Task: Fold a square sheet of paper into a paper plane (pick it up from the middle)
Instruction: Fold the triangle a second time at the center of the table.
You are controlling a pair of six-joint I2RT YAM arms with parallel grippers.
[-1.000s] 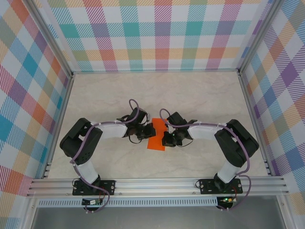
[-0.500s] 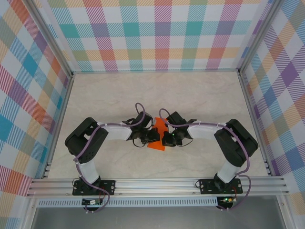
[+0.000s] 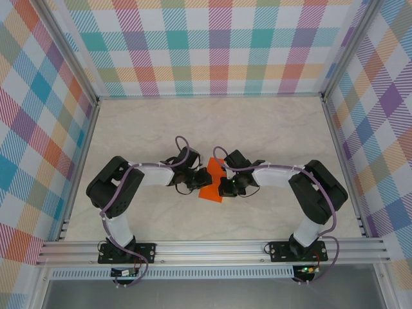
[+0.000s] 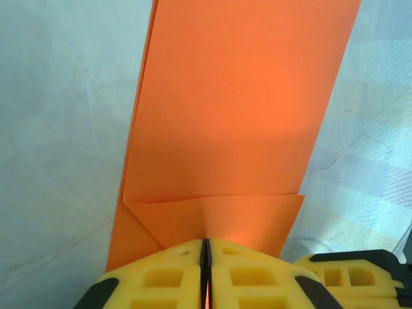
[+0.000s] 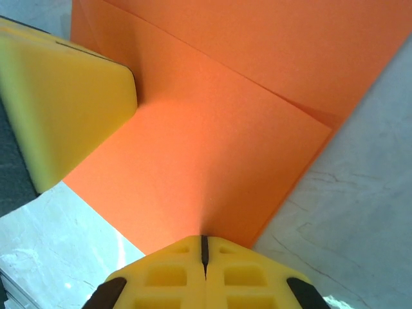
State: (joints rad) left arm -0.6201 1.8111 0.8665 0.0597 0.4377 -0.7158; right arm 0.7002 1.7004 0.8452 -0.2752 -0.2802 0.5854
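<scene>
Marble table (image 3: 270, 129): left gripper (image 4: 205, 256), right gripper (image 5: 204, 248) both pinching folded orange paper (image 3: 210, 192).

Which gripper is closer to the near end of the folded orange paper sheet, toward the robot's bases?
Right. The right gripper rests on the folded orange paper sheet close to its near end; the left gripper touches its left side, farther back.
</scene>
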